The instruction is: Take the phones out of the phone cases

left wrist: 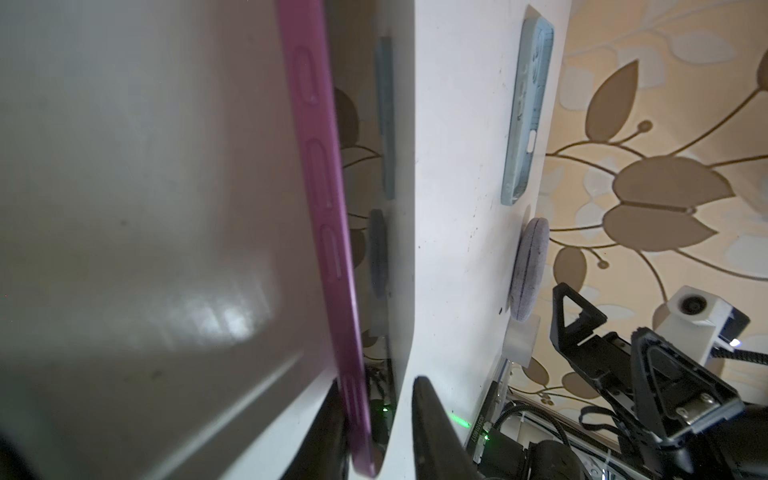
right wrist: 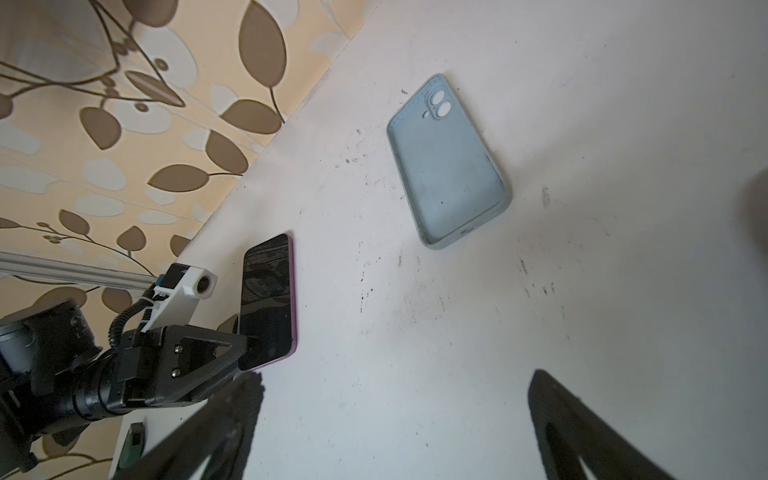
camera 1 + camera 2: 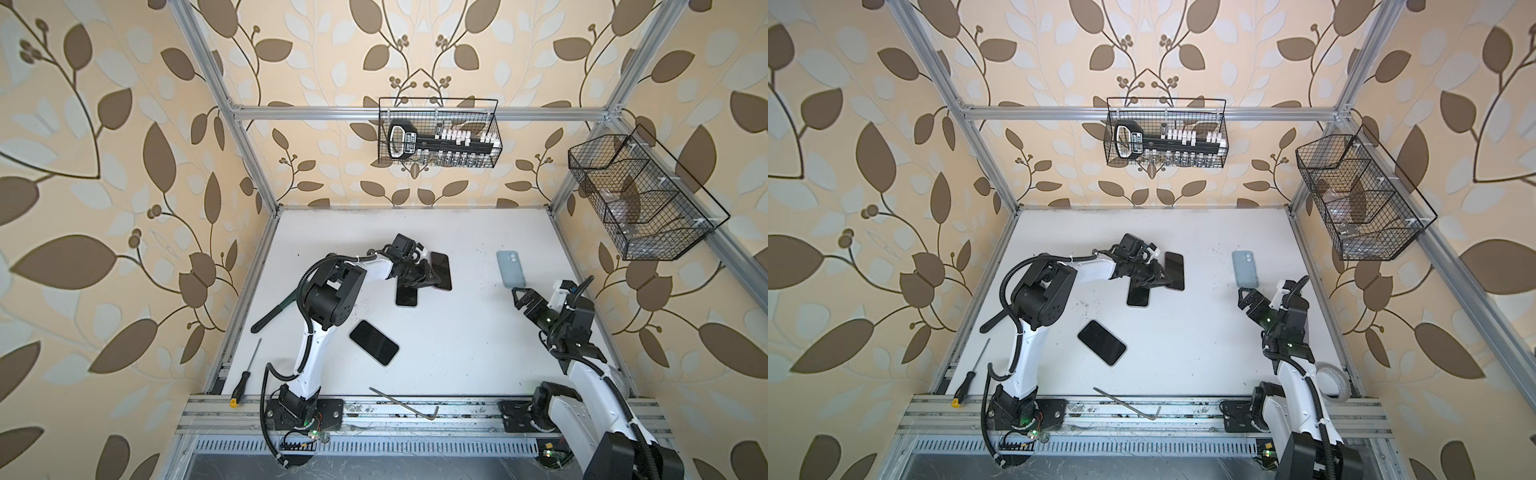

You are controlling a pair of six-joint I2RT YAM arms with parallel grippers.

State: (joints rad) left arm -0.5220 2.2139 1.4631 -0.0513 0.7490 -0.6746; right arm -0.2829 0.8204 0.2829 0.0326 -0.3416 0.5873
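Note:
A dark-screened phone (image 3: 441,269) with a pink-purple edge (image 1: 324,208) sits tilted near the middle of the white table (image 3: 457,353). My left gripper (image 3: 428,275) is at its near end. Its jaws stand slightly apart: the phone's edge rests against one finger (image 1: 328,419) and a gap shows to the other. A light blue phone case (image 3: 510,269) lies empty to the right, seen in the right wrist view with its hollow side up (image 2: 449,162). My right gripper (image 3: 521,296) hovers just in front of the case, open wide with nothing between its fingers (image 2: 395,378).
Two more dark phones lie nearby (image 3: 406,296) (image 3: 374,343). A screwdriver (image 3: 245,382), a black-handled tool (image 3: 274,311) and a hex key (image 3: 403,401) lie by the left and front edges. A tape roll (image 3: 1331,380) sits front right. Wire baskets (image 3: 440,133) (image 3: 640,199) hang on the frame.

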